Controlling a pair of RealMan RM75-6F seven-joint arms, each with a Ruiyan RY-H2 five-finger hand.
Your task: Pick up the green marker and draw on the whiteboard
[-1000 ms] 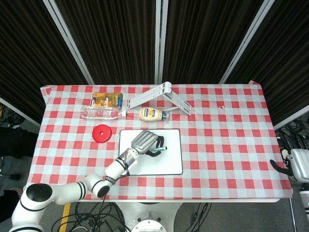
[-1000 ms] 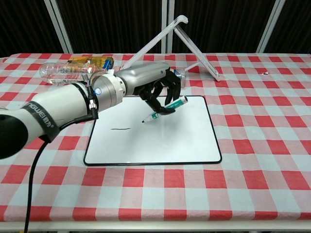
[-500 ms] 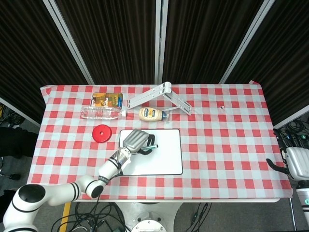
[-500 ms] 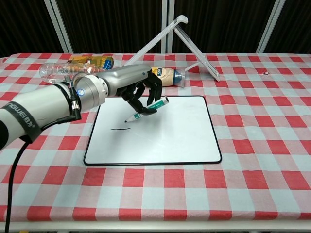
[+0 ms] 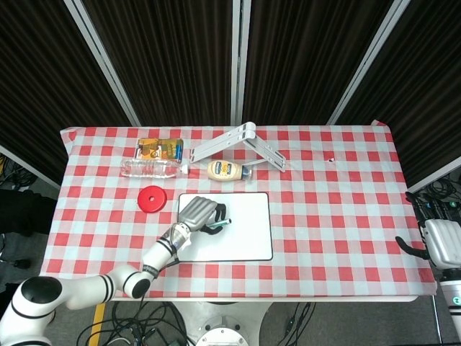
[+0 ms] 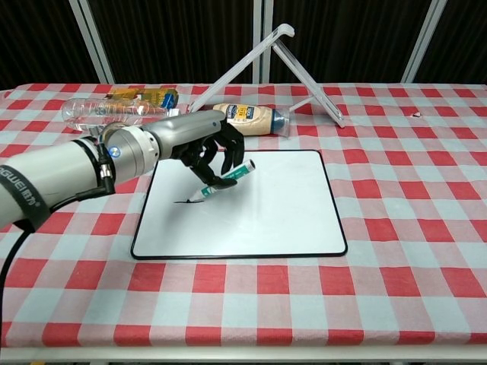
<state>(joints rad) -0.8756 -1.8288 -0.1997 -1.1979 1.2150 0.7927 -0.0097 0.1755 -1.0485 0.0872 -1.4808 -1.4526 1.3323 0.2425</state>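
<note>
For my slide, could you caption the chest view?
Left hand holds the green marker, tip at the whiteboard.

The left hand (image 6: 199, 144) holds the green marker (image 6: 221, 181) tilted over the whiteboard (image 6: 259, 213), its tip seemingly touching a short dark line (image 6: 181, 202).

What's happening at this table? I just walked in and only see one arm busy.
The left hand holds the green marker tilted over the whiteboard, its tip down at a short dark stroke near the board's left side. The right hand sits off the table's right edge, holding nothing as far as can be seen. A bottle, a mayonnaise bottle and a red disc lie around the board, untouched.
</note>
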